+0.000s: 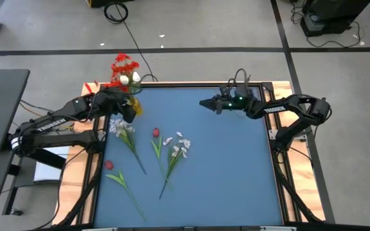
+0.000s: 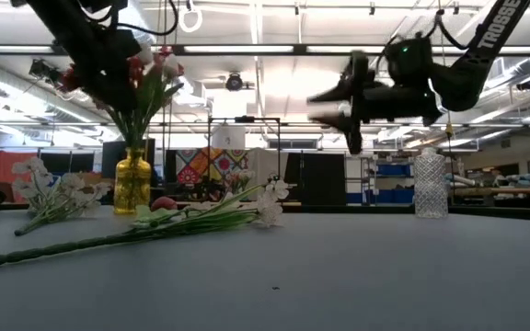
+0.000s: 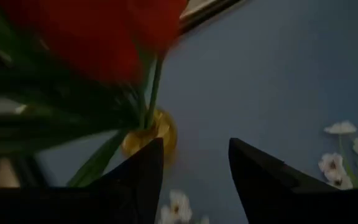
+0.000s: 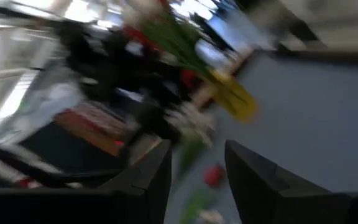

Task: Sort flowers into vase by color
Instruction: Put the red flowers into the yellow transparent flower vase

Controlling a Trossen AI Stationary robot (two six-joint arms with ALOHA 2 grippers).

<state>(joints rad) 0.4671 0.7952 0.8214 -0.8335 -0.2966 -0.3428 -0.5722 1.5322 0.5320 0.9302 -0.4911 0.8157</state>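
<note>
- Your left gripper (image 1: 128,110) hangs over the yellow vase (image 2: 132,182) at the table's far left corner, jaws spread and empty; red blooms (image 3: 98,34) blur across its wrist view.
- Your right gripper (image 1: 208,103) hovers near the far edge, jaws spread, holding nothing.
- Four flowers (image 1: 167,149) lie on the blue table (image 1: 230,167); the red tulip (image 1: 155,133) shows clearly.
- The clear vase (image 2: 430,184) is hidden from above.

The left arm reached in from the tabletop's left edge toward its far left corner, its pincer (image 1: 128,109) raised with fingers (image 3: 138,180) apart. The right arm bent in from the right edge, its pincer (image 1: 205,102) held high near the far edge, fingers (image 4: 148,180) parted.
</note>
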